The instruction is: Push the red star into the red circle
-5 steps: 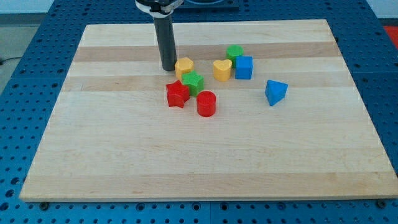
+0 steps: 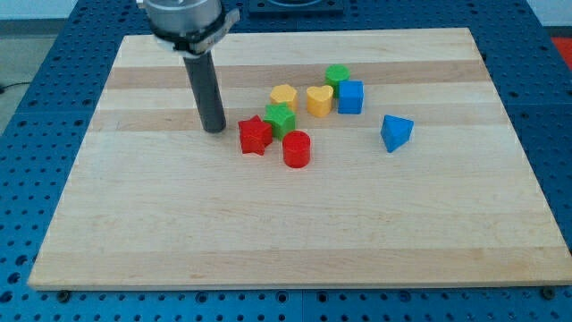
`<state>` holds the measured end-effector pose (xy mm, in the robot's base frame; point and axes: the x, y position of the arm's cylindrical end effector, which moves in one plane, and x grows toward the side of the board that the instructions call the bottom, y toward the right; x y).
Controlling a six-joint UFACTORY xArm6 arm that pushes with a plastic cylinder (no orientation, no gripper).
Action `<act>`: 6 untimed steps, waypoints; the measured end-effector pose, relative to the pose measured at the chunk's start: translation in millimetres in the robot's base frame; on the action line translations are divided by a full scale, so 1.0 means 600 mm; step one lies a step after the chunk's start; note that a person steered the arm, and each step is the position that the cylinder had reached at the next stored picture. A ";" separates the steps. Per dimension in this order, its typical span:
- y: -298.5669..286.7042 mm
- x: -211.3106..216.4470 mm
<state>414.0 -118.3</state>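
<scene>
Red star (image 2: 255, 136) just right of my tip (image 2: 214, 129); red circle (image 2: 296, 148) beyond

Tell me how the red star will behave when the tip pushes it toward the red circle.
The red star sits flat and squat, so it will probably slide rather than tip or roll. Its points may make it spin if my tip, now just to its left, hits off-centre. It touches the green star, which may get dragged along. The red circle looks close.

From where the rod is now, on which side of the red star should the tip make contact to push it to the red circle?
Contact the red star on its upper-left face. The red circle lies at its lower right, and my tip already stands just left of the star. The green star touches its upper right, so avoid that side.
</scene>
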 end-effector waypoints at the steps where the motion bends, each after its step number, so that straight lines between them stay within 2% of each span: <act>1: 0.008 0.001; 3: 0.076 0.007; 6: 0.069 0.040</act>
